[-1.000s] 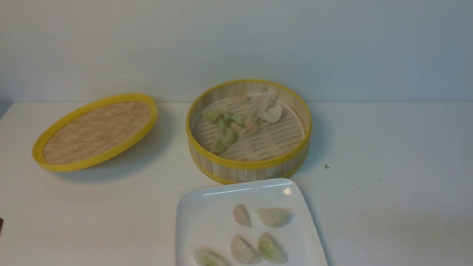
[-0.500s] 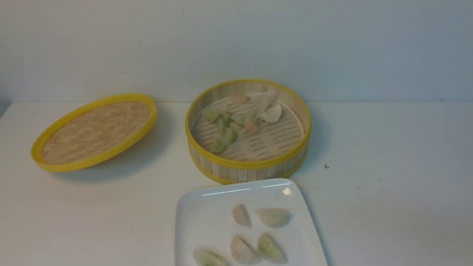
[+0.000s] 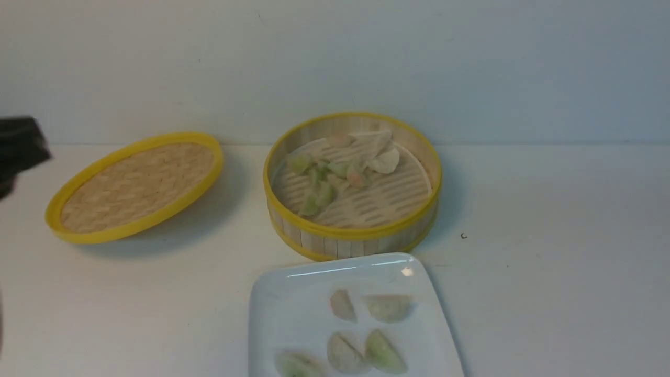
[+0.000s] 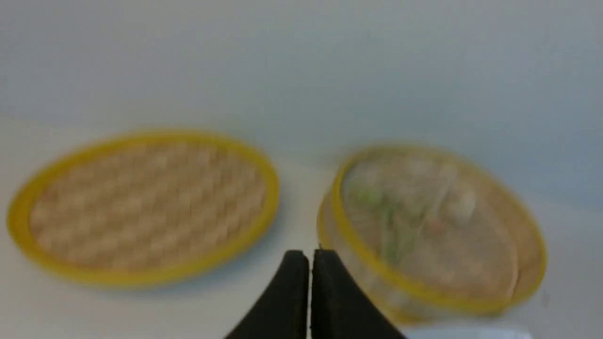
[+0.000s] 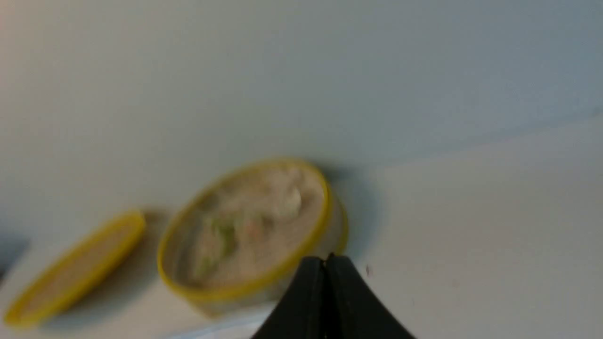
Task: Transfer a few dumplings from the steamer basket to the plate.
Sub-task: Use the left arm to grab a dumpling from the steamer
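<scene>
Inspecting the front view: the steamer basket point(image 3: 340, 243) stands upright and uncovered at the centre of the white table point(image 3: 549, 293). A cluster of dumplings point(image 3: 324, 180), green, whitish and pinkish, lies on its slatted floor toward 10 o'clock. The plate point(image 3: 290, 314) sits at 6 o'clock of the basket, its far edge just beside the basket wall; contact cannot be confirmed. Five further dumplings point(image 3: 384, 351) lie on the plate, apart from one another, across the middle of its visible part. The plate's near portion is cut off by the frame. The woven lid point(image 3: 136, 186) lies at 9 o'clock of the basket, apart from it. A dark blurred shape point(image 3: 21, 141) enters at the 9 o'clock frame edge; it is the left gripper.

Left gripper point(image 4: 309, 254): jaws pressed together, nothing between them, clear of lid and basket. Right gripper point(image 5: 326, 258): jaws likewise pressed together, empty. Both wrist views are blurred.
</scene>
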